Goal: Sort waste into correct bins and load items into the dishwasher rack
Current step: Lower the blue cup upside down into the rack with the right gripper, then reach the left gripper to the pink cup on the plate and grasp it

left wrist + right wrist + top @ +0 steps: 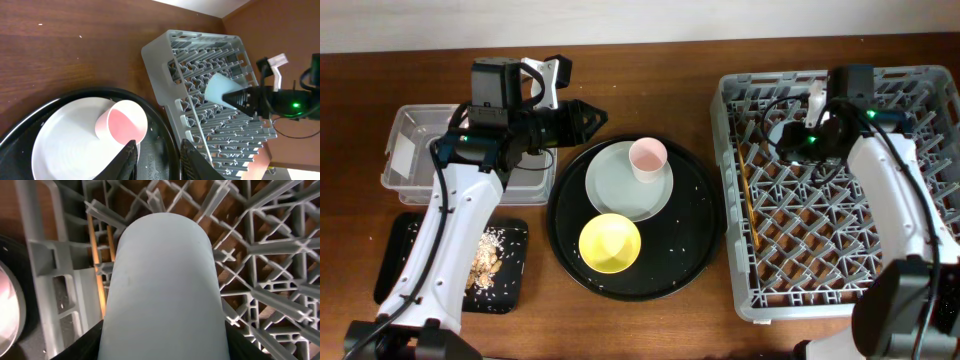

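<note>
While food scraps already lie in the shallow black tray at the table's front-left corner, the overhead suggests waste sorting is mostly done. No paper ball or wrapper shows loose on the table. The clear tub at the back-left is half hidden by the left arm, so I can't tell its contents. The round black tray mid-table carries the plate with the pink cup on it and the yellow bowl beside it; none is loaded yet. The rack by the right edge holds a thin brown stick in its left part and looks otherwise bare. The left gripper hangs between tub and round tray. The right gripper is over the rack's back-left part.

Left wrist: the left fingers are spread with nothing between them, and the pink cup is just ahead. The light-blue cup is pinched by the right fingers over the rack; can't tell if it touches.

Right wrist: the cup fills the view, with a black finger on either side and pegs beneath. Loading has barely begun: one item going in, three left.
</note>
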`<act>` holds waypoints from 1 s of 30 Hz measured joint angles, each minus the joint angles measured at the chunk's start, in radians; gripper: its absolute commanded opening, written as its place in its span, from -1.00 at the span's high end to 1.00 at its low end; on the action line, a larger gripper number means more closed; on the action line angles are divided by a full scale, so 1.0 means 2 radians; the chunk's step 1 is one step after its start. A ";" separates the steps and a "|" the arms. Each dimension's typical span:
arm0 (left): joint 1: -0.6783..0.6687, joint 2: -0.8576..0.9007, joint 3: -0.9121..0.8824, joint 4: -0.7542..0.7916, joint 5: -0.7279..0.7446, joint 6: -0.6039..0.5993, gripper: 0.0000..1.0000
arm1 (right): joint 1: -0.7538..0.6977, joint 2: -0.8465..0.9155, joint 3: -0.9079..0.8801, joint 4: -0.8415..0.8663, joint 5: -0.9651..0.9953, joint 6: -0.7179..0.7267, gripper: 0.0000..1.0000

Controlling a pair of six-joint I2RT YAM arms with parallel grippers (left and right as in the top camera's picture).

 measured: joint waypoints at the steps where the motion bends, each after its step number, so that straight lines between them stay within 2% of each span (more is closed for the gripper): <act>1: 0.000 0.000 0.000 0.000 -0.002 0.000 0.44 | 0.000 0.003 0.000 0.000 0.000 0.000 -0.18; 5: -0.005 0.000 0.000 0.000 -0.022 0.000 0.44 | 0.000 0.004 0.000 -0.002 0.000 -0.002 -0.58; 7: -0.019 0.000 0.000 0.000 -0.042 0.000 0.44 | 0.000 0.004 0.000 -0.009 0.000 -0.003 -0.66; 14: -0.079 0.000 0.000 0.000 -0.138 0.000 0.44 | 0.000 0.004 0.000 -0.012 0.000 -0.002 -0.69; 18: -0.097 0.001 0.000 0.000 -0.191 0.000 0.44 | 0.000 0.006 0.055 -0.069 -0.011 -0.002 -0.68; 22: -0.113 0.032 0.000 0.002 -0.212 0.000 0.43 | 0.000 0.005 0.117 -0.117 -0.027 -0.002 -0.69; 30: -0.119 0.146 0.000 0.013 -0.218 0.000 0.42 | 0.000 0.004 0.122 -0.135 -0.031 -0.002 -0.69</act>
